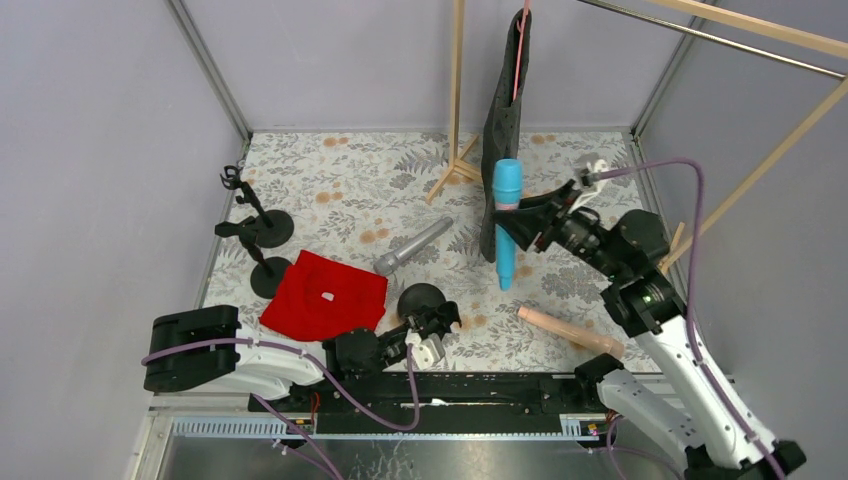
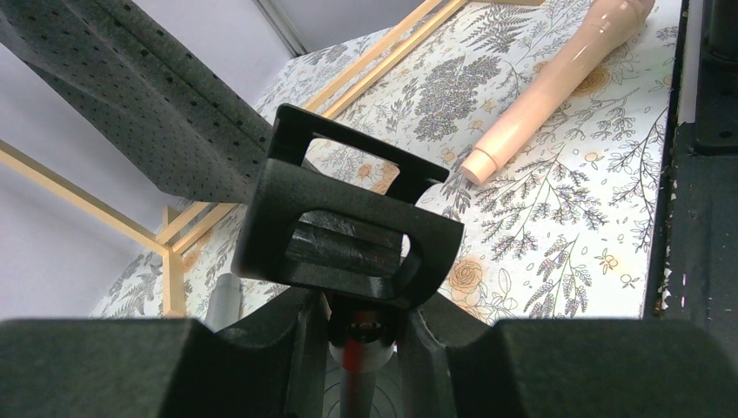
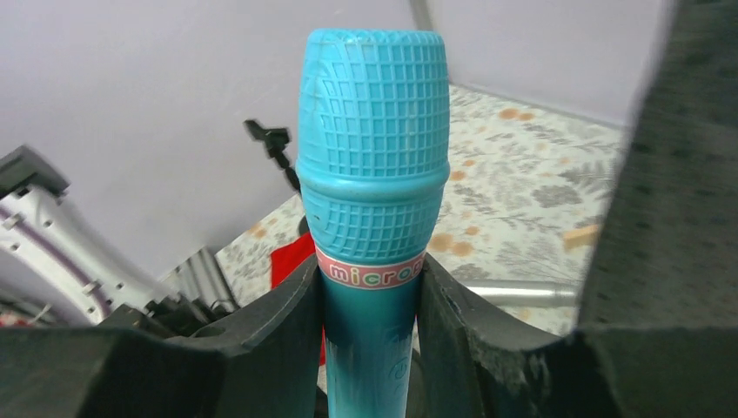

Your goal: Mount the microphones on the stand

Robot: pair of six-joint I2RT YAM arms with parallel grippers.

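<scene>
At the far left of the floral table (image 1: 350,180), 2 bare stands (image 1: 262,222) sit beside a red cloth (image 1: 325,295). Next, the left gripper (image 1: 432,335) has its fingers drawn narrow on the neck of a 3rd stand (image 1: 421,299), just under its empty black clip (image 2: 348,235). The silver microphone (image 1: 412,247) lies flat beyond it. Right of centre, the right gripper (image 1: 517,236) holds the cyan microphone (image 1: 506,200) upright, pinched just below the head, close beside a hanging grey cloth (image 1: 503,120). The pink microphone (image 1: 570,330) lies near the front edge. Swinging across could snag that cloth. Pushing the barrel into the clip off-line could tip the stand or slide the microphone between the fingers. Its pink band (image 3: 370,275) bears lettering.
</scene>
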